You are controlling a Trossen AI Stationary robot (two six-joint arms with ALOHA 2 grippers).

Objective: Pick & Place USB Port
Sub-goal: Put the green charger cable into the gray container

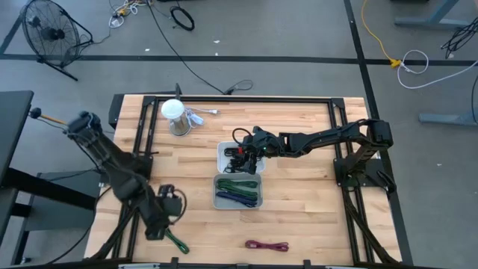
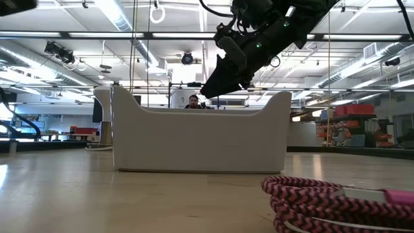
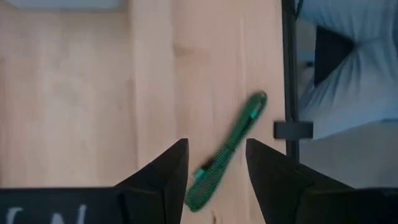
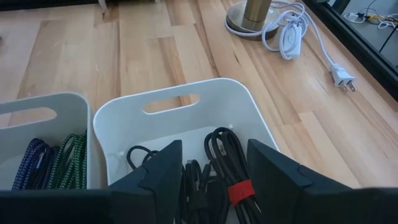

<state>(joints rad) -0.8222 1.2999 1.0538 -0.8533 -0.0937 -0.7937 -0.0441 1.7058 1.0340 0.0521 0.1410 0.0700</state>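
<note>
Matt wood table (image 1: 299, 217); glossy white plastic bins (image 4: 242, 102); braided cloth cable (image 2: 323, 200)

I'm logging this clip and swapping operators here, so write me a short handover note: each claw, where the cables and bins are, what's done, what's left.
Right claw: open, empty, hovering over the far white bin, which holds black cables, one with a red tie.
Left claw: open, empty, near the table's front-left edge, well above the green cable lying on the wood.
Near white bin: blue and green cables inside.
Pink cable: loose on the table, front centre.
Lamp with white cord: back left, untouched.
Done: several cables are binned.
Left: probably the green and pink cables still need binning.
</note>
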